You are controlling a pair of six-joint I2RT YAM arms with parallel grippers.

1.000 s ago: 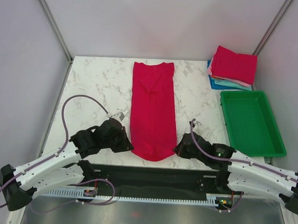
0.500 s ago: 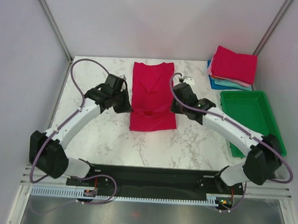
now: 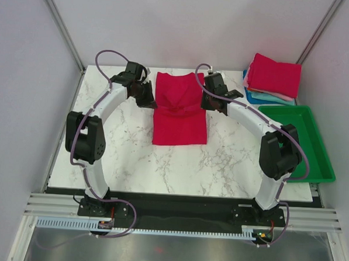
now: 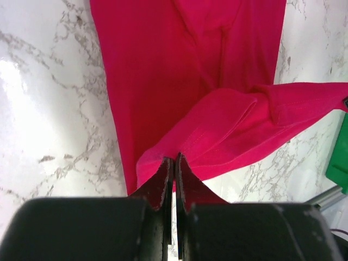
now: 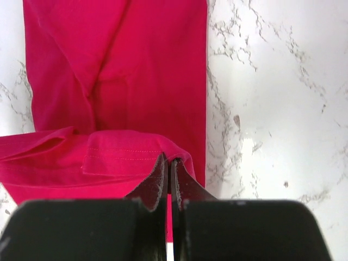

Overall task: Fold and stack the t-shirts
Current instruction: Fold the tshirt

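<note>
Centrally, left pincer point(image 4: 173, 169) and right pincer point(image 5: 169, 167) each clamp the folded-over hem of the red shirt point(image 3: 179, 124), hiding the cloth beneath; overhead, pincer tips are indistinct.

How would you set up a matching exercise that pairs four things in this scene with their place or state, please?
Things:
1. red t-shirt
2. folded shirt stack
3. plastic tray
4. left gripper

Places or states:
A. far right corner of the table
B. shut on a lifted edge of red cloth
C. green, along the table's right edge
D. half folded over itself, middle of the table

Pairs: 1-D, 2-A, 3-C, 4-B
</note>
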